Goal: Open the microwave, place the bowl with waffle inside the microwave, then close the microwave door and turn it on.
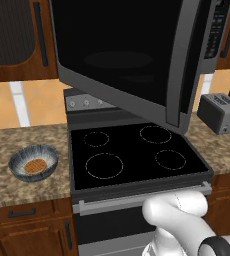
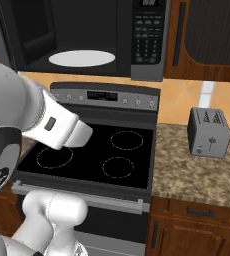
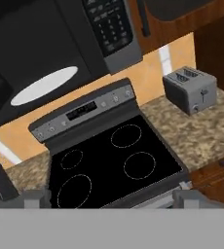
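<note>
Tool (image 3: 106, 198) released, holding nothing, above stove (image 3: 115, 155) | microwave door (image 1: 122, 60) swung open for loading | bowl (image 1: 33, 162) with waffle (image 1: 35, 166) waits on counter (image 1: 22, 187).

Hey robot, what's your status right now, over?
Jaws open, holding nothing. Microwave door swung open, white turntable showing inside. Bowl with waffle on the counter left of the stove. Nothing blocking it.
</note>
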